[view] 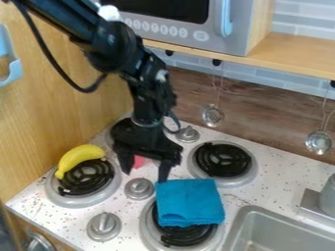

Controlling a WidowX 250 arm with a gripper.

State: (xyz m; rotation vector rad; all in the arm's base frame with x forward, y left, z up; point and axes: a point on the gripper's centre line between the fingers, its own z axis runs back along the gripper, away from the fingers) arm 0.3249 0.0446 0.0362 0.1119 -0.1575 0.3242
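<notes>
The gripper (144, 166) hangs over the middle of the stove, open, with its fingertips well apart. Its right fingertip is at the upper left edge of a folded blue cloth (190, 202); whether they touch I cannot tell. The cloth lies over the front right burner (183, 236). Something small and pinkish red (139, 162) shows between the fingers, partly hidden by the gripper. A yellow banana (79, 158) rests on the rear edge of the left burner (85, 177), left of the gripper.
Behind the gripper is another burner, partly covered by it. To the right are a rear burner (223, 160) and a sink (258, 230) with a faucet base. Metal knobs (138, 188) stand between burners. Strainers (212, 115) hang at the back wall under a shelf with a microwave.
</notes>
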